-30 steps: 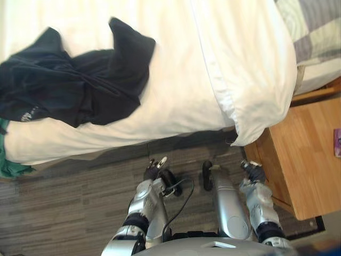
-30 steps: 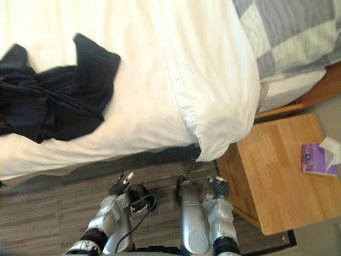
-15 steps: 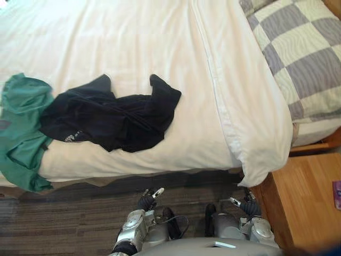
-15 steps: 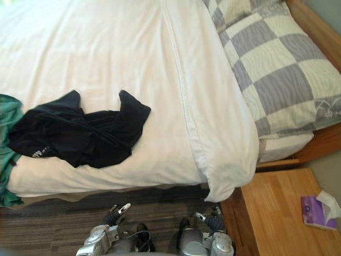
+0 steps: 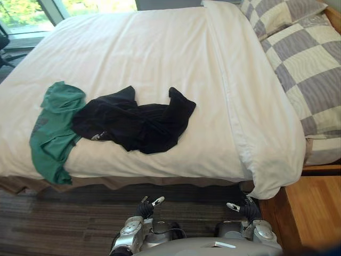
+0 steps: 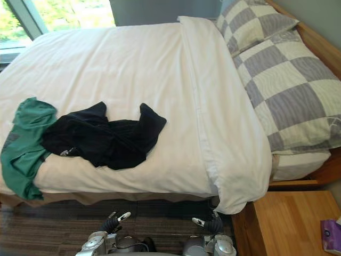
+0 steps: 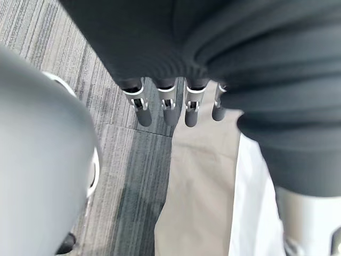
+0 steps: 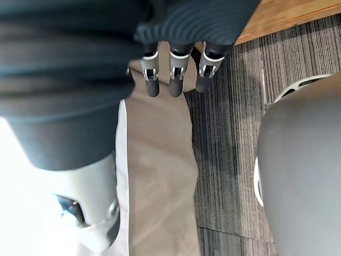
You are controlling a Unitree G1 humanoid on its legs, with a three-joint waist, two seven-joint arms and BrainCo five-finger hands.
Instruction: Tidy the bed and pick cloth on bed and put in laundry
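A crumpled black garment [image 5: 134, 121] lies on the white bed [image 5: 160, 58] near its front edge. A green shirt [image 5: 52, 129] lies to its left, partly under it and hanging over the bed's edge. My left hand [image 5: 147, 207] and right hand [image 5: 246, 208] hang low over the carpet in front of the bed, both empty. In the left wrist view the fingers [image 7: 165, 105] are straight, pointing at the floor and the bed's tan skirt [image 7: 197, 192]. The right wrist view shows straight fingers [image 8: 176, 74] too.
Two grey checked pillows [image 6: 290, 90] lie at the bed's right end. A wooden nightstand [image 6: 290, 224] stands at the lower right with a purple tissue pack [image 6: 331, 236] on it. A window [image 5: 32, 13] is behind the bed at upper left. Grey striped carpet [image 5: 64, 224] covers the floor.
The camera has tilted up: the whole bed, the green shirt, pillows and window have come into sight. My hands now sit at the bottom edge, still hanging empty.
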